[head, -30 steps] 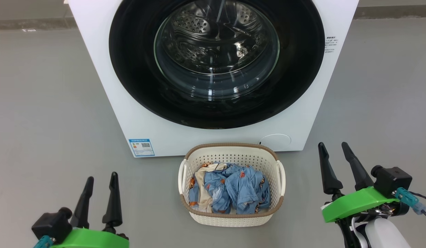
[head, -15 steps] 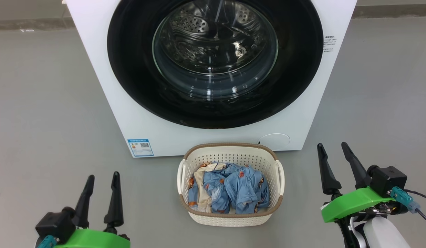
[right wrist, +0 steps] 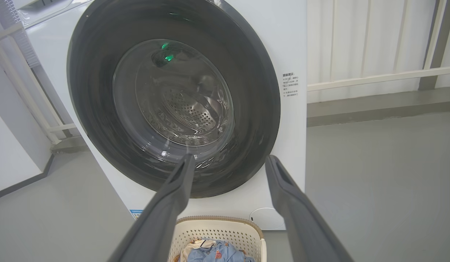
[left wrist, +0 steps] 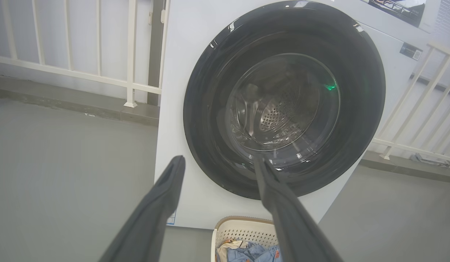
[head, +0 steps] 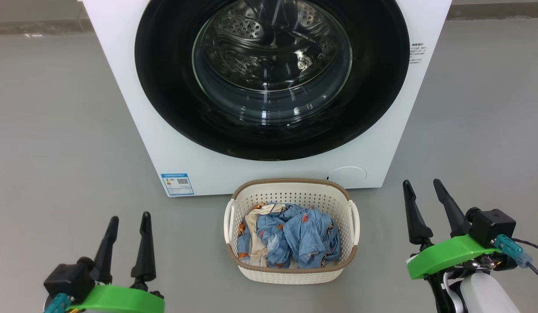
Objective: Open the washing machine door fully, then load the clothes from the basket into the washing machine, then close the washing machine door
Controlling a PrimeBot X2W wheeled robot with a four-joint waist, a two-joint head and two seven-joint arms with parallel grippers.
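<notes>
Seeing barely any change: our left claw (head: 130, 216) and right claw (head: 421, 181) still hang wide open, empty, door (head: 164, 87) stays shut, clothes (head: 295, 237) sit in the basket (head: 290, 181), so we open it first

washing machine (head: 373, 143): top cut off by head view's upper edge | washing machine door (head: 272, 74): upper rim out of frame there | blue label sticker (head: 178, 184): print too small to read | small text panel (head: 418, 54) right of door: illegible | basket (right wrist: 217, 233): near part cut off by both wrist views' bottom edges | clothes (head: 290, 234): lower layers hidden inside basket
</notes>
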